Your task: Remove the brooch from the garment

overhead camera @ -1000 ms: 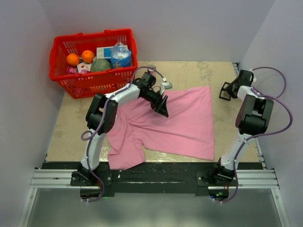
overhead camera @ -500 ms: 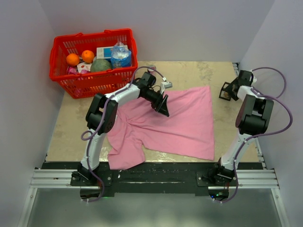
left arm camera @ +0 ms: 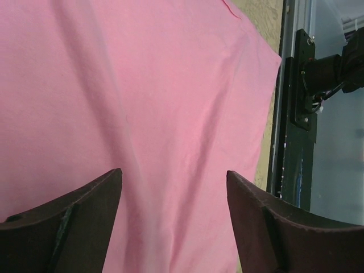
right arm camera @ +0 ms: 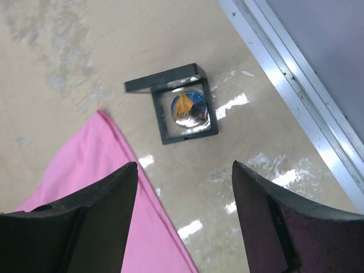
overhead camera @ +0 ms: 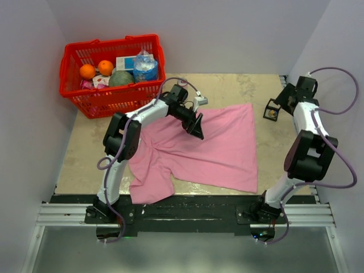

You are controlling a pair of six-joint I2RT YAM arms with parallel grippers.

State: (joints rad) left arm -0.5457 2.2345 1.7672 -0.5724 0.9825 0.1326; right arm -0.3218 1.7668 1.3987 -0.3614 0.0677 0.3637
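The pink garment lies spread and wrinkled on the table; it fills the left wrist view and its corner shows in the right wrist view. My left gripper hovers low over its upper middle, open and empty. The brooch, a small round shiny orange and blue disc, lies off the garment inside a small black open-frame cube at the table's back right. My right gripper is open and empty, raised a little way from the cube.
A red plastic basket with oranges, a melon, a bottle and packets stands at the back left. A metal rail runs along the table's right edge just past the cube. Grey walls close in both sides.
My right arm has pulled up and back from the black cube, which stays on the table. My left gripper has barely moved over the garment.
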